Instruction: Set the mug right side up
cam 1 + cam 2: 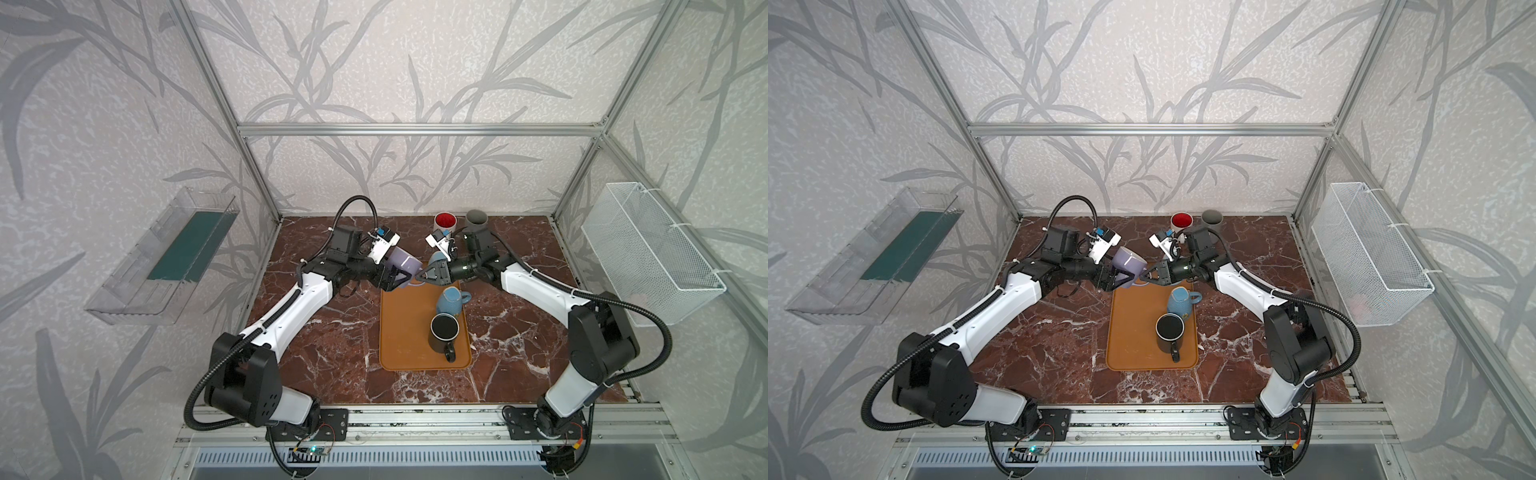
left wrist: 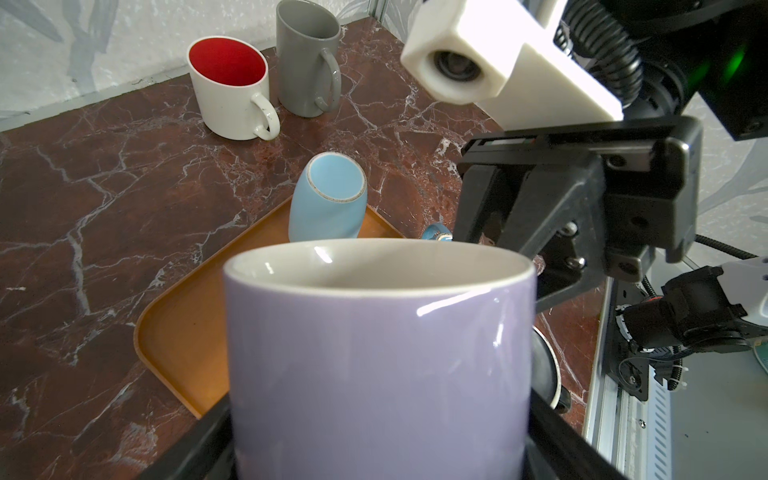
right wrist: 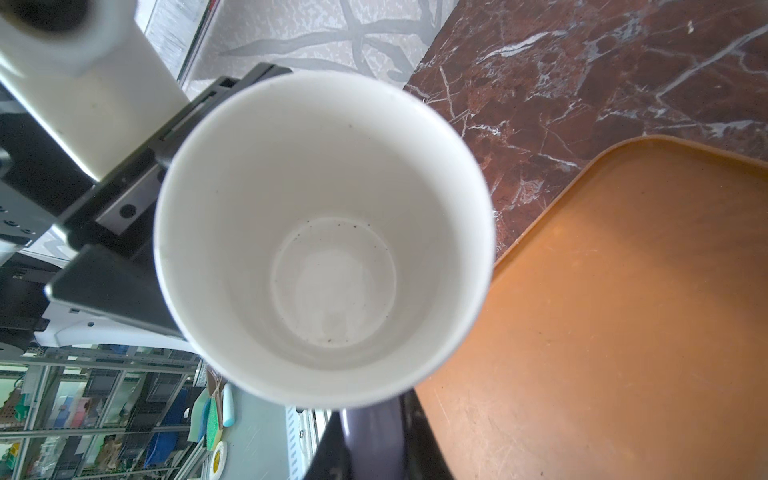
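The purple mug (image 1: 402, 259) with a white inside hangs in the air over the far end of the orange tray (image 1: 399, 332). It lies tilted on its side, mouth toward the right arm. My left gripper (image 1: 398, 277) is shut on its body, one finger on each side (image 2: 380, 432). My right gripper (image 1: 423, 276) meets it from the right and is shut on the mug's handle (image 3: 374, 428). The right wrist view looks straight into the mug (image 3: 328, 249).
On the tray, a light blue mug (image 2: 328, 195) leans bottom up, a speckled blue mug (image 1: 451, 301) is inverted, and a black mug (image 1: 444, 332) stands upright. A red-lined white mug (image 1: 445, 222) and grey mug (image 1: 476, 220) stand at the back. Wire basket (image 1: 652, 253) right, clear bin (image 1: 166, 257) left.
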You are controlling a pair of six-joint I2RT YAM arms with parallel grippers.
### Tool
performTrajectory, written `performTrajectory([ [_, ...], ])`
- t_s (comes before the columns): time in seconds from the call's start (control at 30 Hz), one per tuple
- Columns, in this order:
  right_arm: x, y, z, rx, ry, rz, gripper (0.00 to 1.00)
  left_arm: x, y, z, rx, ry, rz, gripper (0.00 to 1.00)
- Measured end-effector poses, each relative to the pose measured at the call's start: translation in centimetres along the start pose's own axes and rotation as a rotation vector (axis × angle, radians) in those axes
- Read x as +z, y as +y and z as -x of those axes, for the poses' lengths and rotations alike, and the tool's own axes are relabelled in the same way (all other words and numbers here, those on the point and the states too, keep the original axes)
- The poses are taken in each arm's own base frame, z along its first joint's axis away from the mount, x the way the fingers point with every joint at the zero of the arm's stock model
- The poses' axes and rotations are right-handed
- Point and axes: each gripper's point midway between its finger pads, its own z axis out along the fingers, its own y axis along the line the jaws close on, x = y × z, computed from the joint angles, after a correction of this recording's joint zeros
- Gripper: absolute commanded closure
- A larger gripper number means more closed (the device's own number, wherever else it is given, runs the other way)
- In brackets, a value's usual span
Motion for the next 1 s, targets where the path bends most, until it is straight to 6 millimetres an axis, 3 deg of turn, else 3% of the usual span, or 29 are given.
performTrajectory([
  [0.27, 0.0, 0.1, 0.0, 0.0, -0.002, 0.001, 1.0, 0.0, 0.0, 0.0, -0.007, -0.001, -0.004, 0.17],
  [0.3, 0.0, 0.0, -0.1, 0.0, -0.003, 0.001, 1.0, 0.0, 0.0, 0.0, -0.008, -0.002, -0.004, 0.03],
  [0.33, 0.0, 0.0, -0.1, -0.001, -0.003, 0.001, 1.0, 0.0, 0.0, 0.0, -0.01, -0.001, -0.004, 0.01],
  [0.77, 0.2, -1.3, -1.6, 0.059, 0.021, -0.057, 1.0, -0.9, 2.5, 1.2, -0.033, -0.061, 0.123, 0.01],
  [1.0, 0.5, -2.8, -1.7, 0.068, 0.013, -0.166, 1.0, -4.1, 5.1, 1.0, -0.094, -0.102, 0.377, 0.01],
])
